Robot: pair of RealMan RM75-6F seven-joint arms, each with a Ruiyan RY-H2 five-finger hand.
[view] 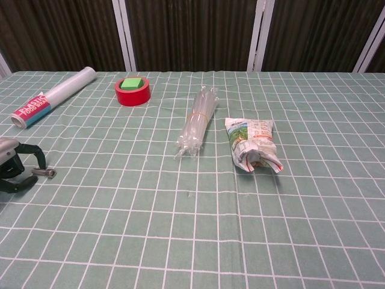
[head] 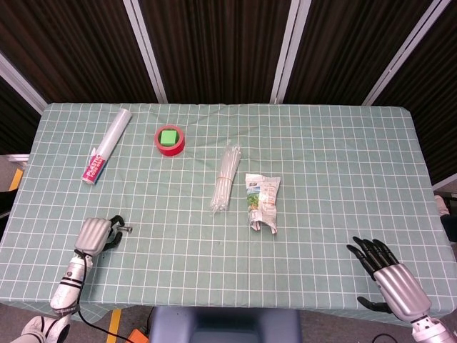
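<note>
We see the left hand (view: pixel 15 167) cut off by the chest view's edge; its fingers partly hide the bolt (view: pixel 46 173).

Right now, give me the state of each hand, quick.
Left hand: fingers curled around the small metal bolt on the tablecloth; whether it actually grips it cannot be told.
Right hand: open, fingers spread, holding nothing.

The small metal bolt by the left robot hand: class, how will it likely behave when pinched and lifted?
The bolt looks tiny and smooth, so it may slip between the left robot hand fingers. Lying flat on the tablecloth, it is probably hard to get under. Its round shank suggests it could roll if nudged.
</note>
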